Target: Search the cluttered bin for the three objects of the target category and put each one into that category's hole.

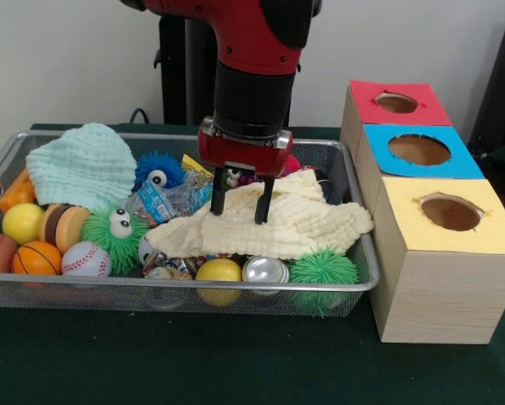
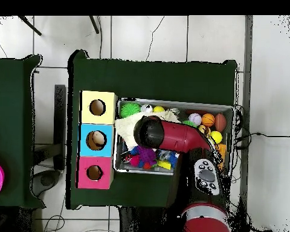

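Note:
My gripper (image 1: 241, 202) is open over the middle of the wire bin (image 1: 8, 148). Its two black fingertips (image 1: 263, 207) sit at the top of a cream knitted cloth (image 1: 295, 226) that lies across the bin's right half. Whether they touch the cloth I cannot tell. A pale mint cloth (image 1: 79, 164) is heaped at the back left. Around them lie a baseball (image 1: 85, 259), a small basketball (image 1: 35, 257), yellow balls (image 1: 219, 272), green fuzzy balls (image 1: 322, 268) and a blue fuzzy toy (image 1: 158, 171). In the overhead view the arm (image 2: 171, 136) hides the gripper.
A wooden box stands right of the bin with three holes: red top (image 1: 397, 102), blue top (image 1: 419, 149), yellow top (image 1: 450, 212). From above the holes (image 2: 97, 107) line up beside the bin's rim (image 2: 232, 112). Green cloth covers the table (image 1: 236, 363).

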`<move>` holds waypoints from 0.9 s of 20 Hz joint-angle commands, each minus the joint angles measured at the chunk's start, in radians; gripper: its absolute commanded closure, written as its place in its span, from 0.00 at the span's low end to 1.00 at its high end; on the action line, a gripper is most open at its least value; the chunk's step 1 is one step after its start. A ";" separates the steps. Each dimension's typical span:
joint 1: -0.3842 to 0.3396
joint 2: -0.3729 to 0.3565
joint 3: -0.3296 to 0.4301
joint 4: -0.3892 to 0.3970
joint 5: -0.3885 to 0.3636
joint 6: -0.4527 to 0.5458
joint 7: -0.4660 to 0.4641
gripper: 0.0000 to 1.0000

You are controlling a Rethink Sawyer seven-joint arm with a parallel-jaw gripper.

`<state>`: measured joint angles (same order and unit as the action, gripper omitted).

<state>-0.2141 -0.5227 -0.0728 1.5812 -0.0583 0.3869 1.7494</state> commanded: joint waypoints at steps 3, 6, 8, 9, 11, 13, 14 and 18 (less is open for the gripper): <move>-0.007 0.027 0.013 0.030 -0.017 -0.021 0.127 0.00; -0.014 0.059 0.014 0.004 -0.025 -0.041 0.119 0.00; -0.018 0.111 0.013 -0.038 -0.032 -0.080 0.117 0.00; -0.022 0.133 0.014 -0.054 -0.035 -0.104 0.117 0.00; -0.031 0.161 0.020 -0.084 -0.039 -0.122 0.103 0.00; -0.034 0.167 0.020 -0.089 -0.043 -0.129 0.097 0.00; -0.033 0.165 0.017 -0.087 -0.043 -0.131 0.097 0.00; -0.025 0.158 0.002 -0.089 -0.039 -0.119 0.095 0.00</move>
<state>-0.2145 -0.4309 -0.0870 1.5404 -0.0581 0.3198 1.7494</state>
